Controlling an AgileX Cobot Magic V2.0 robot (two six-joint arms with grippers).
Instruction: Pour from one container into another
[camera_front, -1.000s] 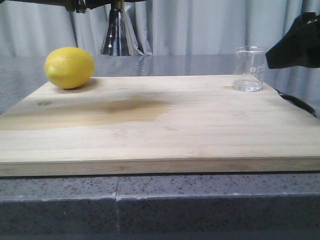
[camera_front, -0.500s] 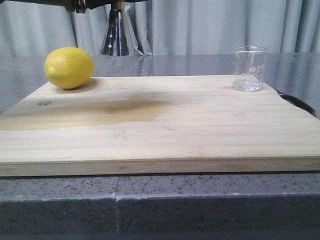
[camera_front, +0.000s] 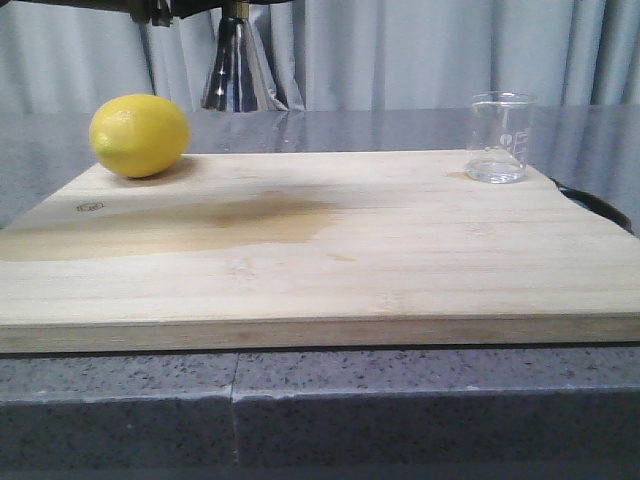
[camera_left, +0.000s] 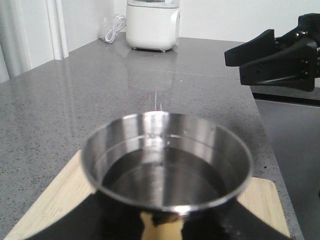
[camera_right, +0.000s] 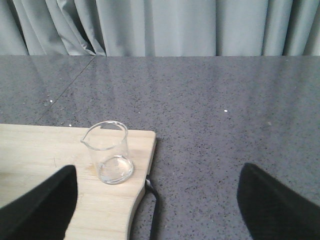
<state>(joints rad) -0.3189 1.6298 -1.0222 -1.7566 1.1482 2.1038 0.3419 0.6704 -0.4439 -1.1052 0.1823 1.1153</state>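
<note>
The pour looked done, as far as I could judge! The beaker (camera_front: 498, 137) stood upright at the far right corner of the cutting board (camera_front: 320, 250), seemingly empty, nothing gripping it. Up at the top of the front view the jigger (camera_front: 236, 70) hung lifted above the bench (camera_front: 320, 410), and the left wrist view showed its upper cup (camera_left: 166, 159) holding clear liquid. The left gripper's fingers weren't clearly visible; the jigger filled that view right at them, so it seemed clamped on it. The right gripper (camera_right: 157, 200) was spread wide, fingers (camera_right: 42, 207) apart, empty, the beaker standing free ahead of it. What remained, I'd say, was setting the jigger down. Count: one beaker, one jigger, one lemon (camera_front: 139, 135), one board.
</note>
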